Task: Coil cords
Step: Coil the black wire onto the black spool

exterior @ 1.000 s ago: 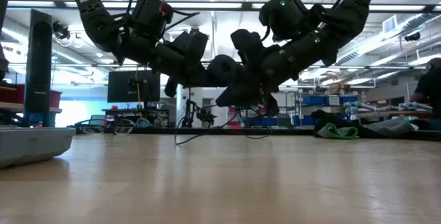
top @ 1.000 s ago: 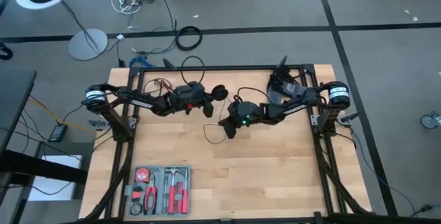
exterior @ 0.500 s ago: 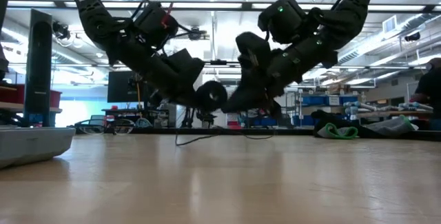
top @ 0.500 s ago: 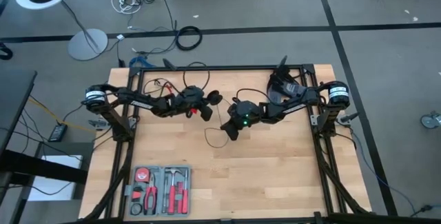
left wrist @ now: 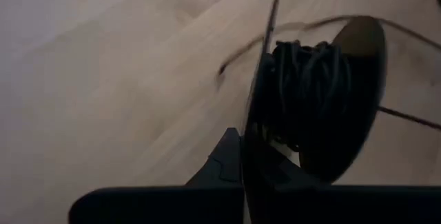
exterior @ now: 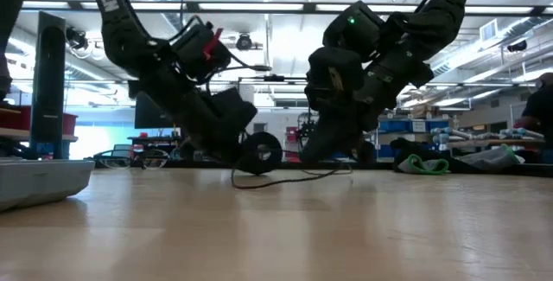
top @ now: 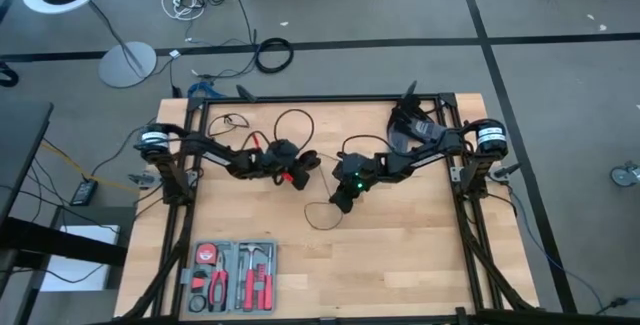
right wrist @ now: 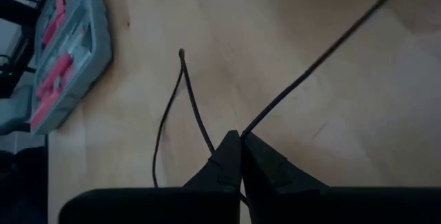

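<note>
Nearest the front edge of the wooden surface point(top: 400, 255), front-left, sits a grey tool tray point(top: 232, 276) w/ red-handled tools; it also shows in the right wrist view, off to one side.

Mid-surface, both arms reach in toward centre. Right pincer point(top: 343, 201) is low over the wood, fingers point(right wrist: 231, 156) pressed together and pinching the thin black cord point(right wrist: 186, 100). One strand runs taut away from the tips; another curves off in a loop that bends round on the wood and runs back toward the pincer. From overhead the slack loop point(top: 322, 215) lies just beside that pincer, toward the front.

Left pincer point(top: 300, 174) is just left of it, closed on the round black puck point(left wrist: 310, 100), which has cord wound around its middle between two disc faces. In the low view the puck point(exterior: 261, 150) hangs close above the surface, cord point(exterior: 285, 177) trailing flat toward the right arm.

Farther back, another cord loop point(top: 292, 123) arcs near the rear frame rail.

Beyond the surface, on the floor: a thick black cable ring point(top: 273, 55) and a lamp base point(top: 127, 63).
</note>
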`<state>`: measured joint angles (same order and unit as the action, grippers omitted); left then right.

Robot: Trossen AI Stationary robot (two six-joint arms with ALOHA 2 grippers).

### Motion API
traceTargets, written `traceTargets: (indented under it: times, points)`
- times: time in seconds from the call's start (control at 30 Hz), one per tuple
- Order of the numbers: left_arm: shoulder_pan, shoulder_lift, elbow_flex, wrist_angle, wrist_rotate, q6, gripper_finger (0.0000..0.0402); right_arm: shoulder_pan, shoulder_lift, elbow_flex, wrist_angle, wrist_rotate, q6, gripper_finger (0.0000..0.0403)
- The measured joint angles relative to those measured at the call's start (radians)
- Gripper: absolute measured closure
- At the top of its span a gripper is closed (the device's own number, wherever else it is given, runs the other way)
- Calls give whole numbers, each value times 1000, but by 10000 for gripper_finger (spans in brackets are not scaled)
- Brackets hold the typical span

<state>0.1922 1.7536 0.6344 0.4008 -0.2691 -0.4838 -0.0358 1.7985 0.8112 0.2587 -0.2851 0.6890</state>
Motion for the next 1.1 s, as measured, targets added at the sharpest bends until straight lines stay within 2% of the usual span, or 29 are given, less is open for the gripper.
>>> traceTargets:
  times: [0.2,0.4,0.6,0.7,0.9,1.0,1.1]
  points:
    - [-18,84,2,137,28,-42,401,3,0,0,-92,0,25,399]
    - [-7,80,1,138,51,-28,401,4,0,0,-148,47,17,394]
    - [-6,80,1,136,55,-6,401,5,-2,0,-142,62,6,350]
    - [-7,80,1,135,55,3,401,-2,-5,1,-144,34,-8,317]
    - [-6,80,1,135,57,6,401,-60,-44,-1,-253,-144,-12,274]
    - [-6,80,0,135,58,6,401,-84,-83,-1,-349,-148,-38,269]
    - [-6,80,0,134,58,5,401,-91,-109,0,-497,-95,-66,270]
